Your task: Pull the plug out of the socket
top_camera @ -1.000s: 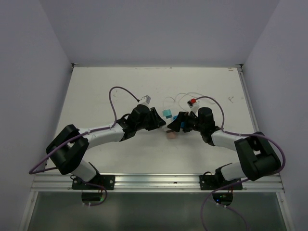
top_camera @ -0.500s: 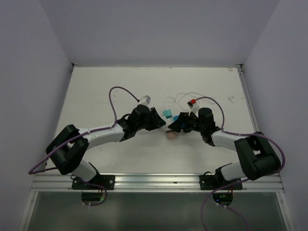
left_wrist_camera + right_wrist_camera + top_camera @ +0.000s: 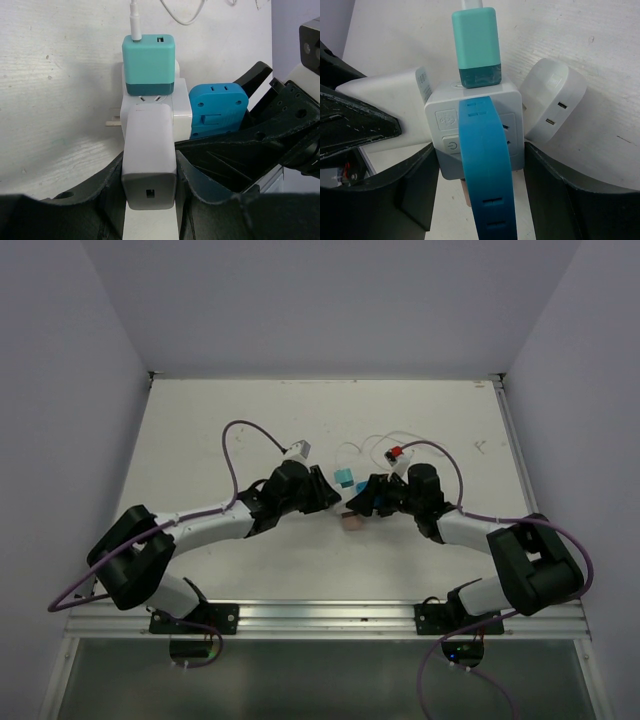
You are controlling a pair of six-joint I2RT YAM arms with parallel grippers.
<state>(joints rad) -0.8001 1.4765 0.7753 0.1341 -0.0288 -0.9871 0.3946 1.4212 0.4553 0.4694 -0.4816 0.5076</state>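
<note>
Change vs. one second back: the left arm (image 3: 205, 523) has swung, and its big elbow housing is now lower and further left in the top view. The teal plug (image 3: 343, 478) sits slightly further left. The right arm (image 3: 470, 530) is barely displaced.

Both tools meet mid-desk (image 3: 200, 430) at the plug cluster.

Socket (image 3: 181, 107): white cube, between the two tools.
- The teal plug sits in its back face, with a white cable (image 3: 134, 15) leaving the plug's back end.
- Blue plug (image 3: 217, 107) sits in the face toward the right tool.
- White plug (image 3: 150, 130) sits in the adjacent face, toward the left tool. Its end is butted against the cube, no gap seen.
- Rounded white charger (image 3: 552, 97) touches the cube on the face opposite the white plug. Cannot tell whether it is plugged in.

Left tool (image 3: 149, 156): clenched on the white plug, a finger (image 3: 195, 175) pressed to each long side.

Right tool (image 3: 480, 150): fingers (image 3: 415, 190) closed against two opposite sides of the socket. The blue plug runs back between them, clear of both as far as the wrist view shows.
</note>
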